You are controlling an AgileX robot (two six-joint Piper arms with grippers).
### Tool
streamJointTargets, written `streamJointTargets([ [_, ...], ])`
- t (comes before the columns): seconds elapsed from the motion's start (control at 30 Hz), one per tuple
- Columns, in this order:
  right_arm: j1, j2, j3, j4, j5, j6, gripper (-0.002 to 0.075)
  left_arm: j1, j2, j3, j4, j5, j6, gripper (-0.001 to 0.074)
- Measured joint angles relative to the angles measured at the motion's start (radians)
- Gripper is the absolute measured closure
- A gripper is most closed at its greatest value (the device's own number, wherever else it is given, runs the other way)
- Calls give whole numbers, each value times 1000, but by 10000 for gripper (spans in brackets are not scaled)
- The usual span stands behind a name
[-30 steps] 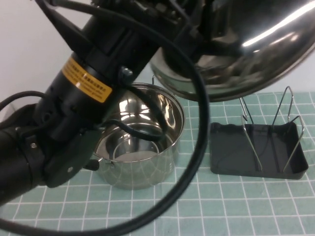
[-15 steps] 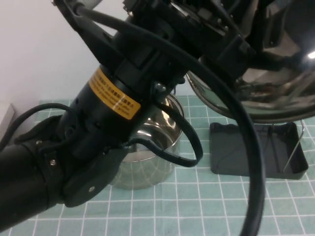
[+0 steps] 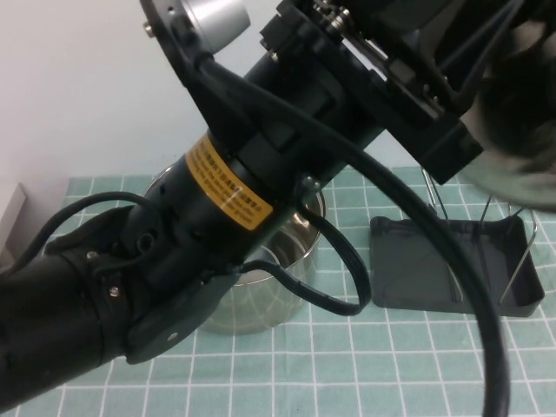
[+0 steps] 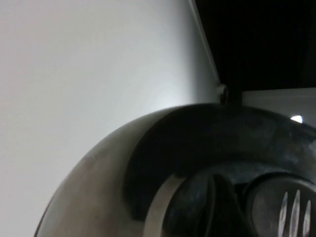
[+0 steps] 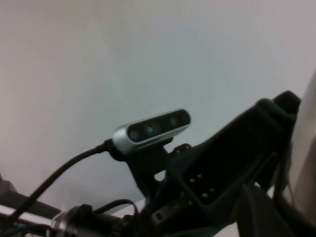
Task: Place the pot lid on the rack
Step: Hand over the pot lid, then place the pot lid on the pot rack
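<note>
Green checked cloth (image 3: pixel 347 365) w/ white grid lines covers the table; white wall behind. Nearest the camera, the left arm (image 3: pixel 174 252) fills most of the high view: black casing, yellow label, thick black cable (image 3: pixel 473 295) looping down toward the near right corner. It rises from the near left edge and reaches up and across toward the far right. Behind it, approx. mid-table, the steel pot (image 3: pixel 261 300) sits upright on the cloth, mostly hidden by the arm; rim and part of the wall show. Just right of the pot, not touching, the dark grey rack (image 3: pixel 417 269) lies flat near the right edge, wire loops (image 3: pixel 521 256) upright. Above the rack, at the far right, the pot lid (image 3: pixel 521 165) hangs in the air, blurred, tilted, clear of the loops. Left gripper is up at the lid, beyond the wrist block, but its fingertips are hidden; can't tell how wide it is, but it is gripping the lid. Left wrist view shows the lid's shiny dome (image 4: pixel 94 187) close up w/ dark reflections, wall behind. Right gripper's fingertips show dark at the lower right of the right wrist view; that view also shows the other arm's camera and gripper, and the lid's edge, vs. the wall.
</note>
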Motion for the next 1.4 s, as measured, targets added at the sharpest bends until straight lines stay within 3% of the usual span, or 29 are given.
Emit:
streamJointTargets([
  [0.07, 2, 2, -2, 7, 26, 0, 632, 0, 2, 0, 10, 8, -1, 410],
  [0.17, 2, 2, -7, 6, 35, -20, 644, 0, 5, 0, 23, 15, -7, 392],
  [0.33, 2, 11, -7, -6, -10, -46, 653, 0, 8, -8, 61, 95, -36, 120],
  [0.5, 2, 26, -7, -10, -142, -121, 653, 0, -29, -8, 76, 313, -34, 59],
  [0.6, 2, 56, -7, -10, -211, -156, 653, 0, -72, -8, 95, 521, -6, 151],
  [0.67, 2, 95, -7, -8, -228, -171, 653, 0, -110, -8, 95, 706, 24, 286],
  [0.73, 2, 141, -7, -8, -230, -187, 653, 0, -148, -8, 95, 884, 42, 489],
  [0.83, 2, 238, -7, -8, -230, -203, 653, 0, -207, -8, 99, 1112, 59, 658],
  [0.93, 17, 327, -7, -36, -253, -213, 653, 0, -256, -8, 99, 1331, 76, 712],
  [1.1, 116, 431, -1, -141, -413, -227, 653, 0, -302, -8, 95, 1550, 97, 731],
  [1.4, 174, 594, -1, -143, -502, -280, 654, 0, -317, -8, 82, 1602, 100, 733],
])
